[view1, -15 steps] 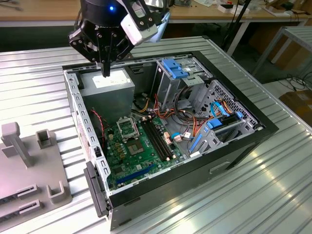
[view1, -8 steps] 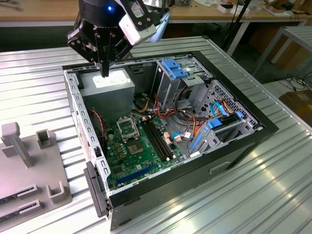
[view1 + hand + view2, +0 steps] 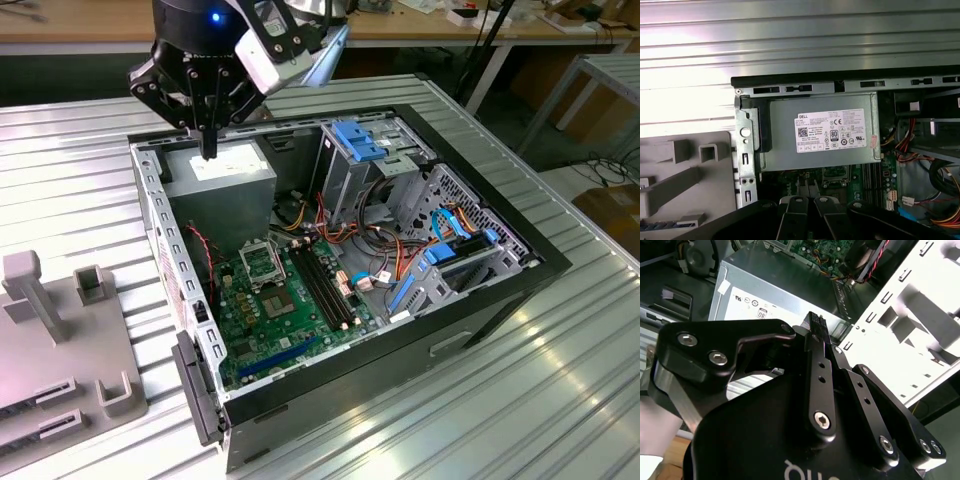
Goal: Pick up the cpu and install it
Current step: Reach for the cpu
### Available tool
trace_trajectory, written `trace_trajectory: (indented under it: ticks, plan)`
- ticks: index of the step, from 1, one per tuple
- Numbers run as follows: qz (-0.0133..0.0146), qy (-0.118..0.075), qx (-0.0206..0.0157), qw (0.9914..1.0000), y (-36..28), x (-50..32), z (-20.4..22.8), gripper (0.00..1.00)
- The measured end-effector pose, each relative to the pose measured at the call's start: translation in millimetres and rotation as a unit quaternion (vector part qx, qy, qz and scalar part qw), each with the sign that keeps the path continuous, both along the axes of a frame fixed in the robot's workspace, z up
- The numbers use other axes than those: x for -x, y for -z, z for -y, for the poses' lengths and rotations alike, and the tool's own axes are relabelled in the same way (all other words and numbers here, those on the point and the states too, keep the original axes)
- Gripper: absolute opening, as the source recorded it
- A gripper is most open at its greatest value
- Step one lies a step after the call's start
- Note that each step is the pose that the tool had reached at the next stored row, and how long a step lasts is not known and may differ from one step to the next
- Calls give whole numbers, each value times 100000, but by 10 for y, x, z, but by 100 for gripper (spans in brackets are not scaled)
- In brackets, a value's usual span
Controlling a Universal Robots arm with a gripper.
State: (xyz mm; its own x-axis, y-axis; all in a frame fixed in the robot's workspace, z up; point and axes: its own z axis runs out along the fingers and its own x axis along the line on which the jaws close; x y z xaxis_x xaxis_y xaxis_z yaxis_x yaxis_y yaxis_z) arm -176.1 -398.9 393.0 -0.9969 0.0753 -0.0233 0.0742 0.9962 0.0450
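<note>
Cpu position cannot be told, hand (image 3: 209, 150) closed, fingertips together, held above grey power-supply box (image 3: 220, 185) in open computer case (image 3: 520, 285), case laid on ribbed metal tabletop (image 3: 560, 400), grey fixture (image 3: 60, 340) beside it on the exterior view's left, wooden workbenches (image 3: 80, 20) behind.
</note>
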Motion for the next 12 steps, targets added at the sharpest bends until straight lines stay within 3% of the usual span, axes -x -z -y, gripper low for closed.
trace_trajectory:
  ticks: [12]
  plan:
    - [3, -3, -4, 100000, 1, 121, 0, 11]
